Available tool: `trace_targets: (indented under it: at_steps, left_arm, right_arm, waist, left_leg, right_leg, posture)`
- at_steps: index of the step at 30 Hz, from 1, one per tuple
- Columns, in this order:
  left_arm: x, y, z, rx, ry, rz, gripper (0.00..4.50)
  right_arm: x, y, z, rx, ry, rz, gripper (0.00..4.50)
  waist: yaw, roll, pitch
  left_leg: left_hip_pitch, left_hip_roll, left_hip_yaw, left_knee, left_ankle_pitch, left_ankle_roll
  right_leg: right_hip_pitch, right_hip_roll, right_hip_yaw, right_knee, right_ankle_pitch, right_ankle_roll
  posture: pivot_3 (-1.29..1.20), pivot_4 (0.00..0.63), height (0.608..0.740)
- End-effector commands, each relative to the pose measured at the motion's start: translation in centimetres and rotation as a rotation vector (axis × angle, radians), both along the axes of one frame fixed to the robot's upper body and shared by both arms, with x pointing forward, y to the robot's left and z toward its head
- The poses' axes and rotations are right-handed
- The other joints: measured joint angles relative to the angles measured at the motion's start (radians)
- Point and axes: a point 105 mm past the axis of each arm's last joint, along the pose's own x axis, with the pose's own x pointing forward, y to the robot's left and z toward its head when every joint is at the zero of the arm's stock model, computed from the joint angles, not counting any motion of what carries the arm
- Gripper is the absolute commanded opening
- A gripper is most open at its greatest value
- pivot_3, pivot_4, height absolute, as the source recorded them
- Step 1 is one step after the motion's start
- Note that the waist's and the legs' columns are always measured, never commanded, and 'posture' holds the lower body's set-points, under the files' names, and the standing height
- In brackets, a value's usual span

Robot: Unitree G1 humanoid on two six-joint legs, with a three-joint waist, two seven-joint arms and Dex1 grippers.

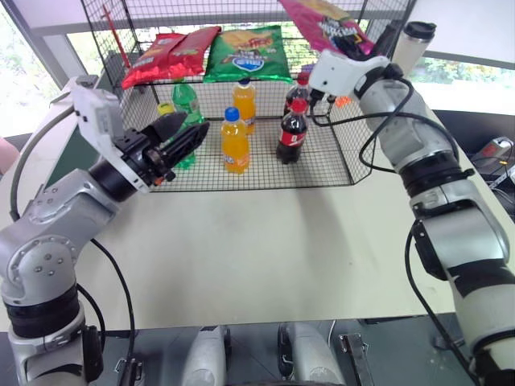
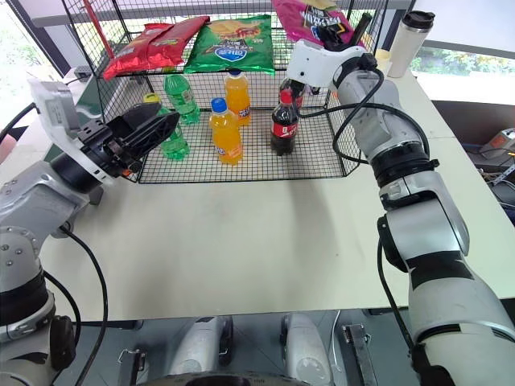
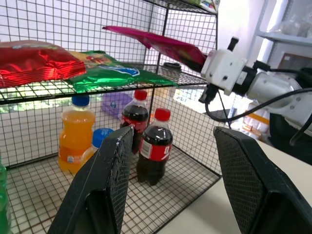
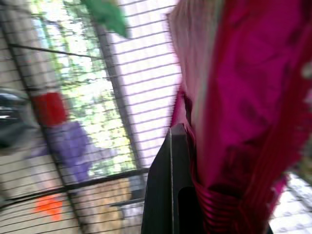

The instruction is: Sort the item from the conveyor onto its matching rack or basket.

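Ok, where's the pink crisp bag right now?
The pink crisp bag is pinched in the right gripper above the right end of the wire rack's middle shelf, just right of the green bag.

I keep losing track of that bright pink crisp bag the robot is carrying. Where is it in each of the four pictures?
Left eye view: pink crisp bag at top, right of centre, above the right gripper.
Right eye view: top centre, over the rack's right end.
Left wrist view: upper middle, slanting over the shelf.
Right wrist view: the right half, against a black finger.
Shared landmark: the green bag on the rack shelf.
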Motion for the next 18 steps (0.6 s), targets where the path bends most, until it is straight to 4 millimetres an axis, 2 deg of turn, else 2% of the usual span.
trace_targets:
  at_steps: [1, 6, 10, 18]
  left_arm:
    - [-0.3, -0.2, 0.4, 0.011, -0.035, -0.002, 2.75]
    - [-0.1, -0.2, 0.2, 0.01, -0.03, 0.002, 2.75]
    - [0.0, 0.0, 0.0, 0.006, -0.027, 0.012, 2.75]
    - [0.2, 0.1, -0.3, 0.001, -0.025, 0.02, 2.75]
  right_arm:
    - [-0.3, 0.1, 2.1, 0.066, 0.014, 0.028, 1.77]
    - [-0.6, 0.5, 2.8, 0.072, 0.055, 0.064, 4.27]
    - [-1.6, 0.8, 3.4, 0.063, 0.107, 0.137, 4.27]
    - [-2.8, 0.8, 2.5, 0.067, 0.17, 0.211, 4.27]
  waist:
    - [-0.001, 0.0, 0.0]
    - [-0.003, 0.0, 0.0]
    - [-0.002, 0.0, 0.0]
    - [0.0, 0.0, 0.0]
  left_leg:
    - [0.0, 0.0, 0.0, 0.0, 0.0, 0.0]
    - [0.001, 0.0, 0.0, 0.0, 0.0, 0.0]
    - [0.001, 0.0, 0.0, 0.0, 0.0, 0.0]
    - [0.001, 0.0, 0.0, 0.0, 0.0, 0.0]
  right_leg:
    - [0.0, 0.0, 0.0, 0.0, 0.0, 0.0]
    - [0.0, 0.0, 0.0, 0.0, 0.0, 0.0]
    - [0.0, 0.0, 0.0, 0.0, 0.0, 0.0]
    - [0.0, 0.0, 0.0, 0.0, 0.0, 0.0]
  posture:
    - [0.0, 0.15, 0.74]
    - [0.0, 0.15, 0.74]
    - [0.0, 0.15, 0.74]
    - [0.0, 0.15, 0.74]
